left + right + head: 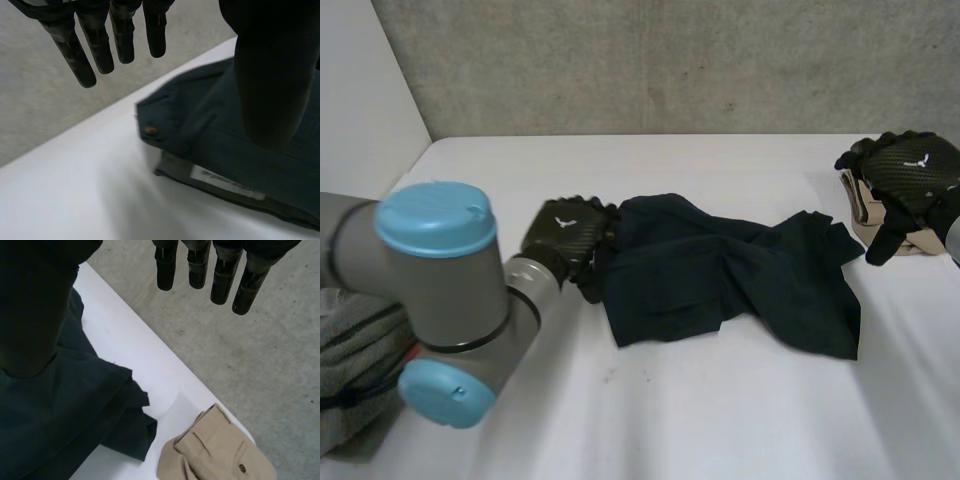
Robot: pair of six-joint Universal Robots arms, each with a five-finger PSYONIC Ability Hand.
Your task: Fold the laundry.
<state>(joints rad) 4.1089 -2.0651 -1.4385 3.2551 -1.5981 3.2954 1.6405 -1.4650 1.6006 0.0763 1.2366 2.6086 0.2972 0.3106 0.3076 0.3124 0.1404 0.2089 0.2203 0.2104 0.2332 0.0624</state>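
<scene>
The dark blue-green cloth garment [720,270] lies in the middle of the white table [720,420], crumpled and twisted at its centre, with no clean fold in it. In the left wrist view its waistband end shows a small brown button [150,131] and a white label [225,182].

The left hand [565,235] is at the left edge of this garment. Its fingers [80,55] are straight and a little spread and grasp nothing. I cannot tell if the thumb touches the cloth.

The right hand [910,175] hangs well apart at the right side, fingers [197,265] straight and holding nothing, above the folded beige trousers [220,450].

I judge that the beige piece is finished. The dark one must be flattened first, then folded.
</scene>
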